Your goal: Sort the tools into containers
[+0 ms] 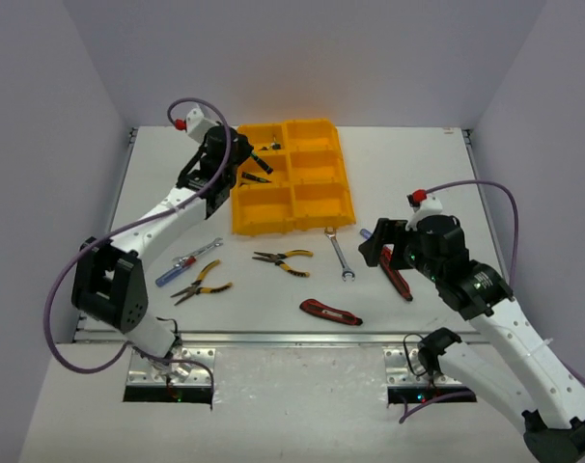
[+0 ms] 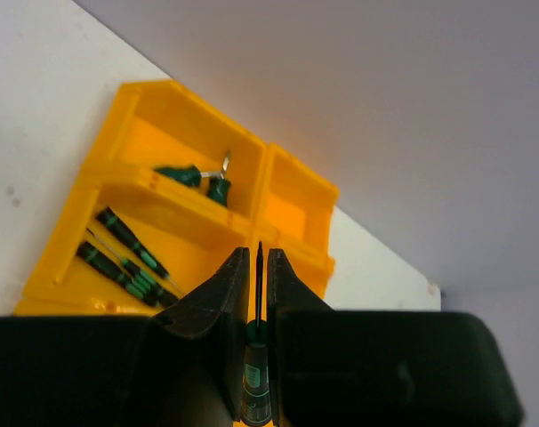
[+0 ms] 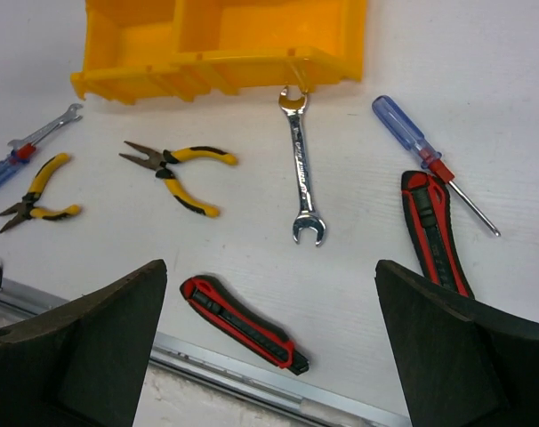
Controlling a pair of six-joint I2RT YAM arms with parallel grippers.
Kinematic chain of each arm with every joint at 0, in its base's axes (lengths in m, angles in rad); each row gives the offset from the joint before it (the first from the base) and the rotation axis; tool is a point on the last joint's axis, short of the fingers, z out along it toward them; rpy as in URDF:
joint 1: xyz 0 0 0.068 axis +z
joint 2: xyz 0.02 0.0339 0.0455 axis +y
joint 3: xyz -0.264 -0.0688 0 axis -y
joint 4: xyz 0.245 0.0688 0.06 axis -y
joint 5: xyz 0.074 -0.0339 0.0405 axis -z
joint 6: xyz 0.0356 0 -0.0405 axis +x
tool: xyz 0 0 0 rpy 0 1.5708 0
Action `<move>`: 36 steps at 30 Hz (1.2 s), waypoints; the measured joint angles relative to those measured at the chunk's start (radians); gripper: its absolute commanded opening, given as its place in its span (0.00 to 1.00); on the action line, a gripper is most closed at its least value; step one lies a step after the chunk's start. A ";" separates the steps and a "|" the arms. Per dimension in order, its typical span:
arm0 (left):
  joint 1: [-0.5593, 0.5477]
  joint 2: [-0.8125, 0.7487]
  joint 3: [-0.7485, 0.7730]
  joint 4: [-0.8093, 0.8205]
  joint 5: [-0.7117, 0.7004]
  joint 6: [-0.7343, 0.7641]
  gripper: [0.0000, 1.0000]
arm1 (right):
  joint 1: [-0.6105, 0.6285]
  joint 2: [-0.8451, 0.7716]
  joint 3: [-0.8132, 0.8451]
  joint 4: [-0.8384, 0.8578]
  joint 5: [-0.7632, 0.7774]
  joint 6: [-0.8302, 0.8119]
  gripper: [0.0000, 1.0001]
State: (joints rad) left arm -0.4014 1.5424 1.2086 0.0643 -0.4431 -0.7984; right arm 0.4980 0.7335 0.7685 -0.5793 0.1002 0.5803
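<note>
One yellow tray (image 1: 273, 227) has six compartments. Two pliers (image 3: 176, 169) lie on the worktop ahead of the right gripper (image 3: 269, 267) to its left, the second pair (image 3: 45, 173) farther left. There are two red utility knives: one (image 3: 243, 325) just below that gripper's midpoint, one (image 3: 434, 231) by its right finger. There are two silver wrenches: one (image 3: 301, 169) straight ahead, one (image 3: 47, 129) far left. There are two red-blue screwdrivers: one (image 3: 412, 138) ahead to the right, one (image 3: 4, 169) far left. One green-handled screwdriver (image 2: 256, 382) sits between the fingers of the left gripper (image 2: 258, 267). Beyond it to the left, two more (image 2: 179, 175) lie in the farther compartment. At least three (image 2: 127, 236) lie in the nearer one, where the exact count is unclear.
</note>
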 measured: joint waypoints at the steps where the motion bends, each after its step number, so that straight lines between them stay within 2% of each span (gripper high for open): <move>1: 0.016 0.041 0.035 0.000 -0.041 -0.012 0.00 | 0.000 -0.009 -0.008 -0.006 0.010 0.004 0.99; 4: 0.040 0.180 0.132 -0.012 -0.125 -0.042 0.00 | 0.000 -0.015 -0.035 -0.011 0.024 0.015 0.99; 10: 0.043 0.412 0.267 -0.027 -0.180 -0.071 0.00 | 0.000 0.003 -0.088 -0.030 0.024 0.018 0.99; 11: 0.043 0.435 0.279 -0.029 -0.182 -0.079 0.05 | 0.000 0.004 -0.091 -0.033 0.025 0.016 0.99; 13: 0.043 0.467 0.290 -0.031 -0.180 -0.092 0.35 | 0.000 0.009 -0.093 -0.034 0.027 0.011 0.99; 16: 0.043 0.497 0.296 -0.035 -0.156 -0.109 0.63 | 0.000 0.027 -0.095 -0.033 0.029 -0.001 0.99; 20: 0.043 0.506 0.288 -0.030 -0.104 -0.152 0.83 | 0.000 0.087 -0.096 -0.030 0.043 -0.015 0.99; 23: 0.043 0.493 0.264 -0.021 -0.062 -0.165 0.89 | -0.002 0.163 -0.095 -0.029 0.072 -0.020 0.99; 24: 0.041 0.483 0.254 -0.021 -0.048 -0.163 0.97 | -0.006 0.198 -0.090 -0.028 0.085 -0.022 0.99; 25: 0.041 0.470 0.244 -0.023 -0.032 -0.157 1.00 | -0.012 0.238 -0.083 -0.029 0.096 -0.023 0.99; 29: 0.036 0.387 0.235 -0.035 0.045 -0.098 1.00 | -0.039 0.400 -0.017 -0.031 0.133 -0.065 0.98; 32: 0.029 0.252 0.216 -0.064 0.132 -0.034 1.00 | -0.086 0.525 0.054 -0.014 0.152 -0.156 0.95; 36: 0.022 -0.033 0.116 -0.074 0.229 0.039 1.00 | -0.156 0.644 0.089 0.075 0.127 -0.302 0.90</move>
State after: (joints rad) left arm -0.3794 1.5094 1.3251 -0.0093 -0.2140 -0.7597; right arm 0.3415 1.3776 0.8571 -0.5046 0.2268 0.2787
